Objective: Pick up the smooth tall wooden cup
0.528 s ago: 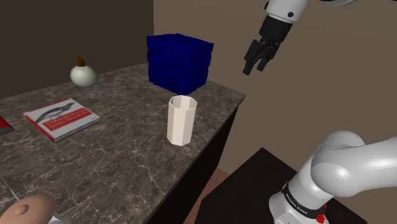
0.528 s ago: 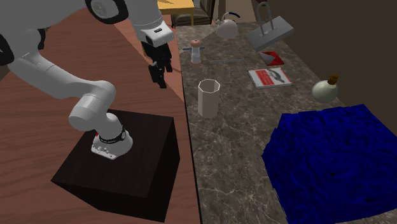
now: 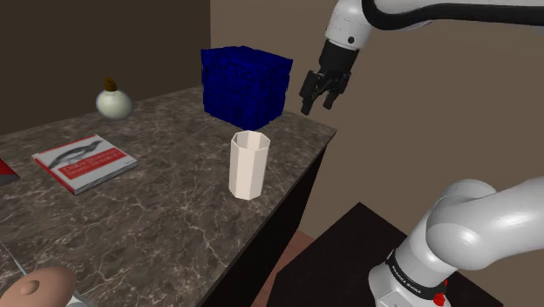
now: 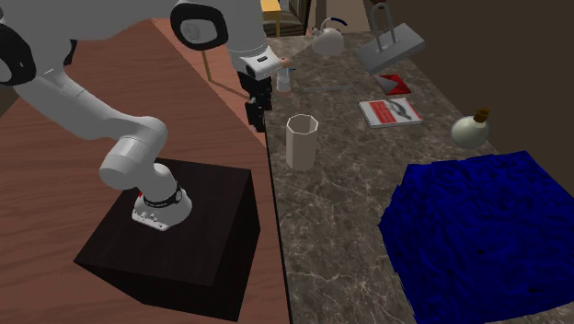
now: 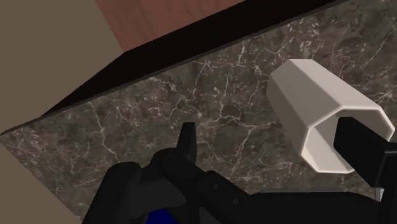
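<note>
A tall, faceted, cream-coloured cup stands upright on the dark marble counter, near its edge. It appears again in the second exterior view and in the wrist view. My black gripper hangs in the air above the counter's corner, higher than the cup and off to the shoulder view's right of it. In the second exterior view the gripper is just over the counter's edge, left of the cup. The wrist view has the gripper open, fingers apart, with the cup beside the right finger and untouched.
A big blue cube stands behind the cup. Farther along the counter are a red and white book and a round white bottle. A kettle and a small jar stand at the far end. The dark stand sits beside the counter.
The gripper has moved to the shoulder view's left and slightly down, from beyond the counter's edge to above its corner, closer to the cup. The cup has not moved.
</note>
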